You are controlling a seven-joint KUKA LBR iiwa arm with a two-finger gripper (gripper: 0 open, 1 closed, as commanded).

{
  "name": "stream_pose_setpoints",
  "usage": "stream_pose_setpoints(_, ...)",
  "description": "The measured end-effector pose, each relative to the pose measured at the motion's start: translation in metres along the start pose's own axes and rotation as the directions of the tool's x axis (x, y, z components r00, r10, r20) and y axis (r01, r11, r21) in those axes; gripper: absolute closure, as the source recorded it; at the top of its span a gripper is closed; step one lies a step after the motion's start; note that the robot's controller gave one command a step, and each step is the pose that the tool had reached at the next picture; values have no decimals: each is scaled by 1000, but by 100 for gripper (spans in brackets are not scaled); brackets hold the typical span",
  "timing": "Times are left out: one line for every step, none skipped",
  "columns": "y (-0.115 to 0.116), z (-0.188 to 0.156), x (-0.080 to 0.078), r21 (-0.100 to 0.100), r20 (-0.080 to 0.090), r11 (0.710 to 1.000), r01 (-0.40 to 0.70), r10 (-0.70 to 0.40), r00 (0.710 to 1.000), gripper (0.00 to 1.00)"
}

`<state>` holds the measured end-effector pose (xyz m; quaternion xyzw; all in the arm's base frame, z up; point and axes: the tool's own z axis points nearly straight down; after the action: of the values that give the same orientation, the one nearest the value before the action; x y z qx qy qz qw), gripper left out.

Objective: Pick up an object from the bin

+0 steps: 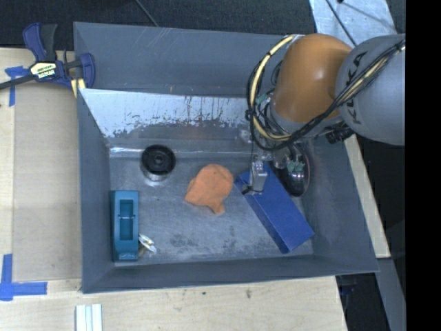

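Camera view: a blue block (279, 216) lies flat at the right of the bin (207, 61) floor. Its long axis runs diagonally, from its upper-left end near the middle to its lower-right end by the near right corner. It is a plain, flat-faced slab of solid blue. The jaws hang over its upper-left end; whether they are apart or together cannot be told.

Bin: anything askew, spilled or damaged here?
Nothing spilled or visibly damaged. The blue block lies diagonally at the right of the bin, unlike the teal dispenser, which lies parallel to the left wall. The gripper is at the block's upper end.
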<state>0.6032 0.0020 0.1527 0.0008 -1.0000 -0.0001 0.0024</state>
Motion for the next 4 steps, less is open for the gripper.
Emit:
stream_pose_setpoints(0, -5, -2, 0, 8, 1000, 0, 0, 1000, 0)
stream_pose_setpoints(30, 47, -15, 0, 15, 1000, 14, -14, 1000, 0)
stream_pose_setpoints(42, 80, -1, 0, 12, 998, 59, -59, 998, 100)
stream_pose_setpoints(42, 80, -1, 0, 12, 998, 59, -59, 998, 100)
